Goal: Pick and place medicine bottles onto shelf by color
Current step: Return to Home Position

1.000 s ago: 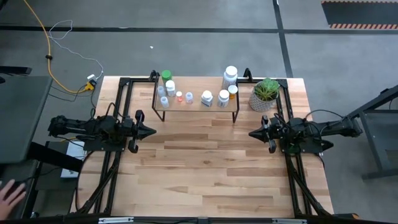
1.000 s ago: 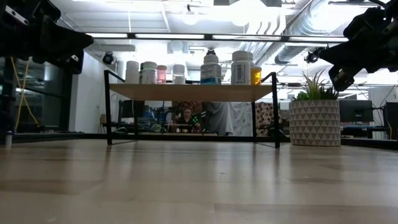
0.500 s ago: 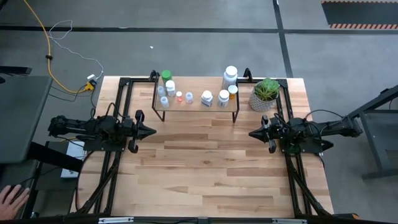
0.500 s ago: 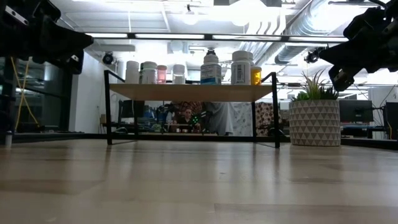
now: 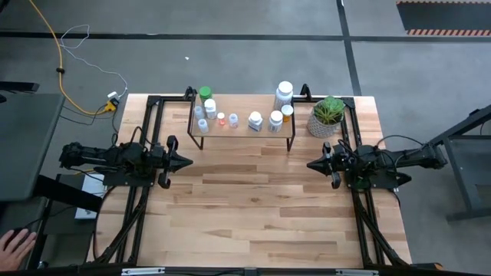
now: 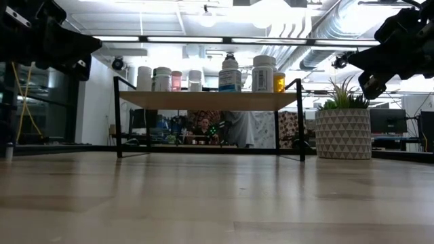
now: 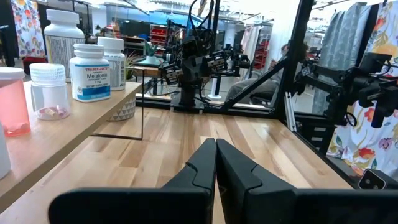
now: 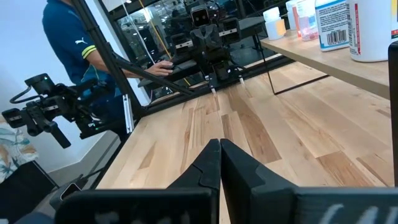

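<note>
Several medicine bottles (image 5: 255, 119) stand upright on the light-wood shelf (image 5: 242, 126) with thin black legs at the table's far side; they also show in the low view (image 6: 230, 73). Their caps are white and green (image 5: 287, 110), and one small bottle is pink (image 5: 222, 119). My left gripper (image 5: 189, 162) is shut and empty above the table's left side, in front of the shelf. My right gripper (image 5: 310, 164) is shut and empty at the table's right side. Each gripper points toward the other.
A potted green plant (image 5: 327, 116) stands right of the shelf at the far right. A person stands beyond the table's left side (image 8: 81, 43), with a hand at the high view's lower left corner (image 5: 14, 247). Bare tabletop (image 5: 253, 199) lies between the grippers and the near edge.
</note>
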You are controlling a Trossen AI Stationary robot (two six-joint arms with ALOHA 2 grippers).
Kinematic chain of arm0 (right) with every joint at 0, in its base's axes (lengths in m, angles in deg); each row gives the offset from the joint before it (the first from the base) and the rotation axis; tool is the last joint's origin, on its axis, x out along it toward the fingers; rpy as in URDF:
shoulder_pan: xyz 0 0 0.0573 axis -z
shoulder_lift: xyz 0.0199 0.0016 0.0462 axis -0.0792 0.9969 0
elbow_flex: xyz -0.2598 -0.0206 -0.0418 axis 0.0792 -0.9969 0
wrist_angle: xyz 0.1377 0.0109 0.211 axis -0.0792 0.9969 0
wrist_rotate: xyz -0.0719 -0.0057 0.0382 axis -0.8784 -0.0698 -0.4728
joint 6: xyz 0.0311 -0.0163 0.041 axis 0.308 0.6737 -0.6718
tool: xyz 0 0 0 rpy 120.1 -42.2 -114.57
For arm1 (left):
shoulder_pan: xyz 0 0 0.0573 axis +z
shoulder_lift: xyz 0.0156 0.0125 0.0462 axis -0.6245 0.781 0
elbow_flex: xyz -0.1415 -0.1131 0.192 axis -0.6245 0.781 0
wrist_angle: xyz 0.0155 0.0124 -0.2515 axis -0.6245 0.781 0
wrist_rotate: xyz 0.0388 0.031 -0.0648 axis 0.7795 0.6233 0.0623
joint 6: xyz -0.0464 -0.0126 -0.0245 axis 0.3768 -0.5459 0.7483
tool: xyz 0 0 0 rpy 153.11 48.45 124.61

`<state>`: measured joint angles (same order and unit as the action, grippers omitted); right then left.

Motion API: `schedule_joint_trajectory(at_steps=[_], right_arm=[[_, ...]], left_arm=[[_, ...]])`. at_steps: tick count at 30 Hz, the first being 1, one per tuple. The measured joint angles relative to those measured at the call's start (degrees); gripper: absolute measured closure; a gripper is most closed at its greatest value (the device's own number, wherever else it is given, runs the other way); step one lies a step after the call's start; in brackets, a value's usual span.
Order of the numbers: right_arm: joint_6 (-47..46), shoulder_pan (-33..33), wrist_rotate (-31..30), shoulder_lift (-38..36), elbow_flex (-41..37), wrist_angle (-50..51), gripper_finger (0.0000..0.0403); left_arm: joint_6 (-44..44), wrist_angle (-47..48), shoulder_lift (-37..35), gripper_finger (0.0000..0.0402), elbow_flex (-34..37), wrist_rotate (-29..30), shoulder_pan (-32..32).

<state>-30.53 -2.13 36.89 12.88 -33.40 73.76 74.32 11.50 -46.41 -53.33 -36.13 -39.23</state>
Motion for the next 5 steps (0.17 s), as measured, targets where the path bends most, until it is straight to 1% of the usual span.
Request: schedule_joint_trajectory(at_steps=[5], right_arm=[[0.00,0.00,0.00,0.01,0.00,0.00,0.0402]], left_arm=[[0.00,0.00,0.00,0.0401,0.00,0.00,0.02]])
